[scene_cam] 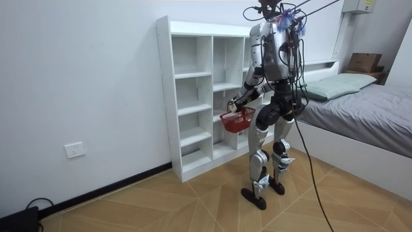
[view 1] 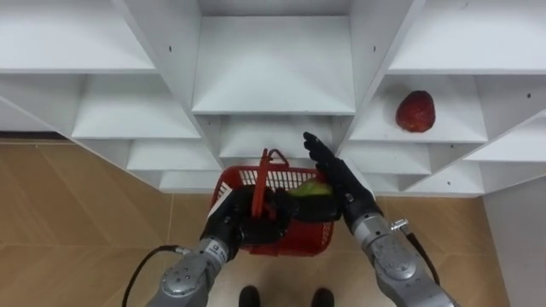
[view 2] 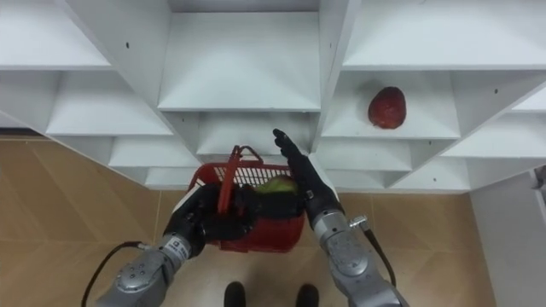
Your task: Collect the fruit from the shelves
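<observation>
Right hand (view 1: 333,176) straight-fingered above red basket (view 1: 311,240) (green fruit (view 1: 312,188) inside), left hand (view 1: 249,218) curled round its raised handle.

A bedroom in a home.
A bed (scene_cam: 376,113) with a grey cover and a pale green pillow (scene_cam: 335,86) stands along the room view's right side, with a cardboard box (scene_cam: 364,62) on the ledge behind its head. A white open-shelved closet (scene_cam: 193,96) stands against a plain white wall (scene_cam: 77,71). The floor (scene_cam: 161,200) is wood laid in a herringbone pattern, with a dark skirting at the wall's foot and a socket (scene_cam: 74,150) low on the wall.
</observation>
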You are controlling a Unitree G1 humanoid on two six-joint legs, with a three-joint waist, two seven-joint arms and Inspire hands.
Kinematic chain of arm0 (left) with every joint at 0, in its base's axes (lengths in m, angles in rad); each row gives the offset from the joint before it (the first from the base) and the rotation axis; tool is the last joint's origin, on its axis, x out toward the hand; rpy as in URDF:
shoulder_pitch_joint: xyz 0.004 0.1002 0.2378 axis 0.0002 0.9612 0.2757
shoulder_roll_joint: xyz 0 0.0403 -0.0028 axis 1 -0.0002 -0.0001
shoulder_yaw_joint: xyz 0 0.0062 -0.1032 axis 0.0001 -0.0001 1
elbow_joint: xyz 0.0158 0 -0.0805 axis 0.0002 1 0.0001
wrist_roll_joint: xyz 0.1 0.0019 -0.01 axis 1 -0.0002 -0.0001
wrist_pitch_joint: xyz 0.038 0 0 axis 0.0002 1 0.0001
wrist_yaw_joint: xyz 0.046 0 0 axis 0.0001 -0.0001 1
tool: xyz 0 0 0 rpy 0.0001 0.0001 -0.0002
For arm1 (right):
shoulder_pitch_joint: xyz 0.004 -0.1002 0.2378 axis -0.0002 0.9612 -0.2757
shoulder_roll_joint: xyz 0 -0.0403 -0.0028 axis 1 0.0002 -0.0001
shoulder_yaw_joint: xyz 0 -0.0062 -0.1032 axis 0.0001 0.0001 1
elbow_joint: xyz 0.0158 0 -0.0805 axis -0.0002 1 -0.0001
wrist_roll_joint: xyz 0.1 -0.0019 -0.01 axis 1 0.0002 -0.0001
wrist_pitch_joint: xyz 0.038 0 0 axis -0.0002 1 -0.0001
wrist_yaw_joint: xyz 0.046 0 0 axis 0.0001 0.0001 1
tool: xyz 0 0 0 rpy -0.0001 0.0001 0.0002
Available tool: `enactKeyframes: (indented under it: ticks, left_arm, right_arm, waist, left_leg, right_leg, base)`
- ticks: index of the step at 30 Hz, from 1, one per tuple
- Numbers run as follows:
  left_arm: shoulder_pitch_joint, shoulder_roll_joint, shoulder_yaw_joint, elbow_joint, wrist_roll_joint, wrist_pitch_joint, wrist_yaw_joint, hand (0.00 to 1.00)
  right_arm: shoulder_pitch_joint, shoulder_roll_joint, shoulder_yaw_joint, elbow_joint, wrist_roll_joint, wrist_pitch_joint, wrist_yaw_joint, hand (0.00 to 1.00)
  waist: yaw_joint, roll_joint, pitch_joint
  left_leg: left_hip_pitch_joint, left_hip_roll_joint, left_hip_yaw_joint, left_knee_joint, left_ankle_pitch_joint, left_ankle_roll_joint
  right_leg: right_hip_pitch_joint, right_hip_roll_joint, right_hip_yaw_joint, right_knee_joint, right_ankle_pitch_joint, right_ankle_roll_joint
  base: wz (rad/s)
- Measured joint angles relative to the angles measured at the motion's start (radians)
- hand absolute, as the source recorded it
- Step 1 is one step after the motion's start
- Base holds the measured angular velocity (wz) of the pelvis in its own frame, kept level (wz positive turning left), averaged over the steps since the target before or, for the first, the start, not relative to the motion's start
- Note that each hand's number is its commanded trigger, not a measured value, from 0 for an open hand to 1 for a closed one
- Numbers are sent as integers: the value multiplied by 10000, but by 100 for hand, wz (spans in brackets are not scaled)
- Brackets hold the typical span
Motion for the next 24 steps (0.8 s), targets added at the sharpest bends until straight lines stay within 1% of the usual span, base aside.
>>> enactKeyframes:
  ticks: [2,9,13,14,17,18,21,24]
  left_arm:
    - [2,57,-55,5,3,0,17,100]
    - [10,73,-68,5,383,0,5,100]
    - [10,97,-69,4,539,1,-3,100]
    - [10,119,-69,3,610,1,-13,100]
    - [9,305,-71,2,671,0,-227,100]
    - [9,337,-71,2,671,0,-273,100]
    - [11,375,-77,3,674,1,-314,100]
    - [12,379,-78,-18,672,0,-359,100]
  right_arm:
    - [30,-39,1,-3,89,31,109,0]
    - [159,-153,-37,-27,304,35,438,0]
    - [220,-157,-48,-32,380,36,468,0]
    - [214,-156,-52,-32,380,40,500,0]
    - [213,-156,-51,-25,402,102,759,0]
    - [215,-156,-52,-25,427,123,825,0]
    - [228,-152,-51,14,472,124,877,0]
    - [242,-202,-49,44,865,132,1060,0]
  waist:
    - [-12,-10,6]
    - [-9,-8,6]
    - [-104,-7,5]
    - [-123,-7,5]
    - [-253,-4,3]
    - [-262,-4,2]
    - [-265,0,0]
    - [-247,3,-2]
  left_leg:
    - [-2,-1,1,0,0,0]
    - [-4,-2,1,-8,-4,-2]
    - [-15,-6,3,-13,-4,-2]
    - [-15,-7,6,-13,-4,-2]
    - [-16,-4,25,-13,-4,-2]
    - [-16,-2,72,-13,-4,-2]
    - [-39,6,176,-10,-4,-2]
    - [-16,46,236,-2,-3,-3]
  right_leg:
    - [5,8,-6,-14,0,1]
    - [12,34,11,-29,-1,2]
    - [0,30,27,-28,-1,2]
    - [0,32,29,-27,-1,2]
    - [-11,34,59,-24,-1,2]
    - [-44,35,130,-1,-1,2]
    - [-135,32,271,42,9,3]
    - [-134,42,302,43,20,-11]
  base:
    - [0]
    - [0]
    - [0]
    - [0]
    - [-2]
    - [-11]
    - [-10]
    - [-5]
